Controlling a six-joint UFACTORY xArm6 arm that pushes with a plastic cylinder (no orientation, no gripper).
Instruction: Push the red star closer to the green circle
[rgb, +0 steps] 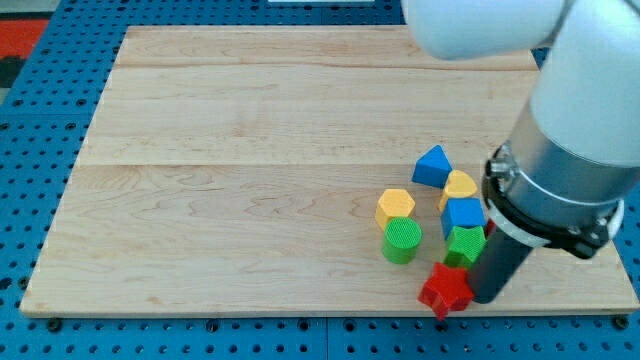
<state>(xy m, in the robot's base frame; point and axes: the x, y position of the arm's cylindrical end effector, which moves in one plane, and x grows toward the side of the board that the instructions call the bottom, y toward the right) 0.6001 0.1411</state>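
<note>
Pushing step in hand, near the board's (200, 120) bottom right corner. Red star (445, 290) lies close to the bottom edge; green circle (402, 241) stands up and to the view's left of it, near but apart. My tip (487, 297), a bare rod that grasps nothing, sits against the star's right side, seemingly touching. Green star (466, 245), blue cube (463, 214), yellow heart (460, 185), blue triangle (432, 166) and yellow hexagon (396, 205) cluster above. Judged next: drive the star leftward and slightly upward; the green star beside the path may be nudged.
</note>
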